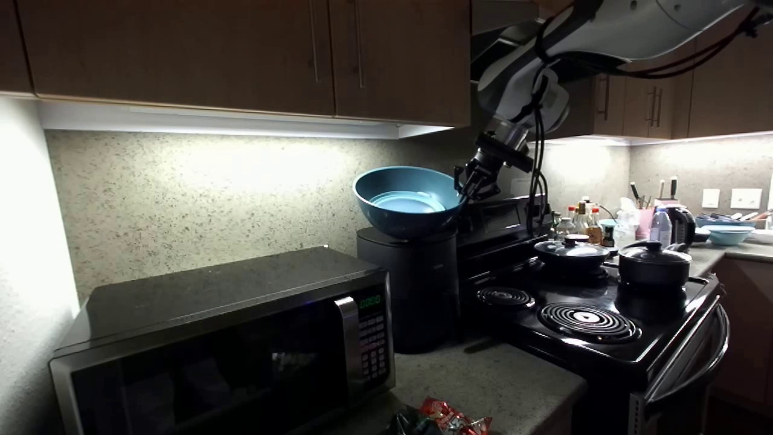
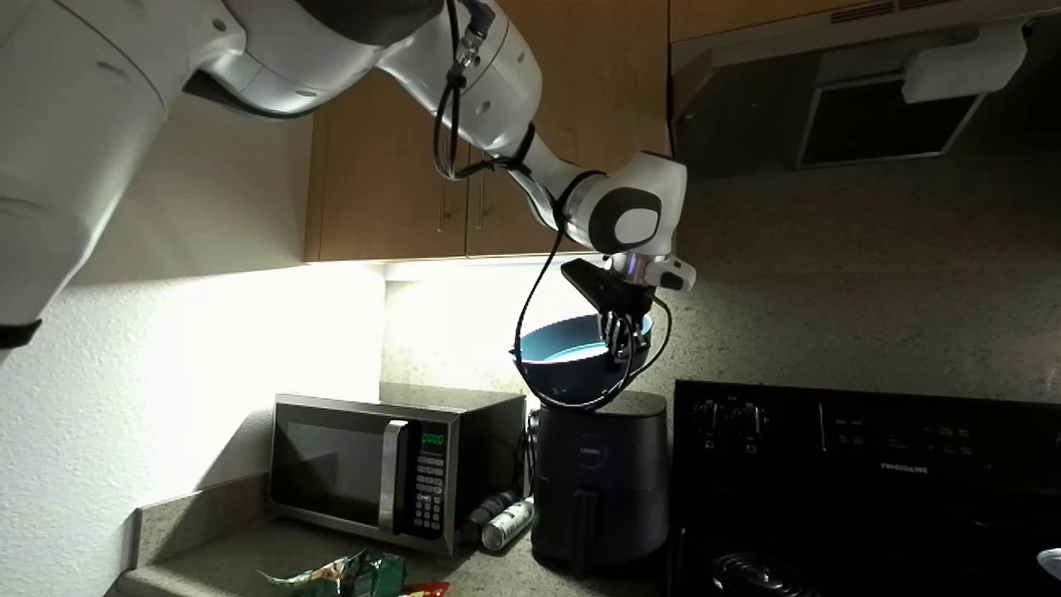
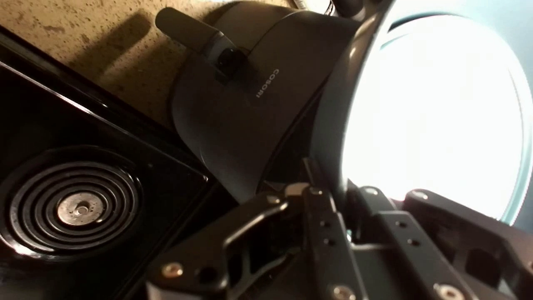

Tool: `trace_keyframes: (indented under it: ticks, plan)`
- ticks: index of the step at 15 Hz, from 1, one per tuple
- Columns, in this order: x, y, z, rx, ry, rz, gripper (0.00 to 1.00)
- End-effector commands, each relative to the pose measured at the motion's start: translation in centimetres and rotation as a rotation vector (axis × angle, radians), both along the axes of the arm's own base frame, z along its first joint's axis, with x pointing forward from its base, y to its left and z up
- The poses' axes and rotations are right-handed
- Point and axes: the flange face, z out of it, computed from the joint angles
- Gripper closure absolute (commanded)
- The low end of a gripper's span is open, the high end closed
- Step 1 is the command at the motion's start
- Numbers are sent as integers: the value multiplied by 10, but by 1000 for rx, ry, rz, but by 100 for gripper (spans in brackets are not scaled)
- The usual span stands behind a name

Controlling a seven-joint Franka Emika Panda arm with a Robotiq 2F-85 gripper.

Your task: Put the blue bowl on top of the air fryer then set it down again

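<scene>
The blue bowl (image 1: 386, 184) is over the flat top of the black air fryer (image 1: 410, 290). It is slightly tilted, and I cannot tell whether its base touches the top. In an exterior view the bowl (image 2: 564, 336) and air fryer (image 2: 601, 473) also show, with the gripped side of the rim higher. My gripper (image 1: 464, 188) is shut on the bowl's rim, on the side toward the stove. In the wrist view the fingers (image 3: 333, 179) stand either side of the wall of the bowl (image 3: 433, 116), whose inside is overexposed. The air fryer (image 3: 233, 116) lies in the upper middle of that view.
The microwave (image 2: 365, 464) stands beside the air fryer, with bottles (image 2: 507, 524) between them. The stove (image 1: 589, 320) is on the opposite side, with a lidded pan (image 1: 570, 254) and pot (image 1: 655, 269). Upper cabinets (image 1: 241, 54) hang above. Snack bags (image 1: 450, 417) lie in front.
</scene>
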Motion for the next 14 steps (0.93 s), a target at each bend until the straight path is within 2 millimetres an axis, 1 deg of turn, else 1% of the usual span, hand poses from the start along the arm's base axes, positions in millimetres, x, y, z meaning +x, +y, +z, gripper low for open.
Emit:
trace_keyframes:
  ticks: [1,3,4,5,6,11,12,13,14]
  plan:
    - [5,2,11,12,55,-15,94]
    - [4,3,13,24,83,-3,93]
    - [4,4,14,31,98,6,68]
    - [4,5,13,33,104,10,67]
    - [5,6,15,41,107,16,63]
    - [9,11,18,53,109,26,32]
    - [10,12,18,54,108,26,24]
    - [11,12,18,54,107,27,19]
    - [12,12,18,54,107,29,25]
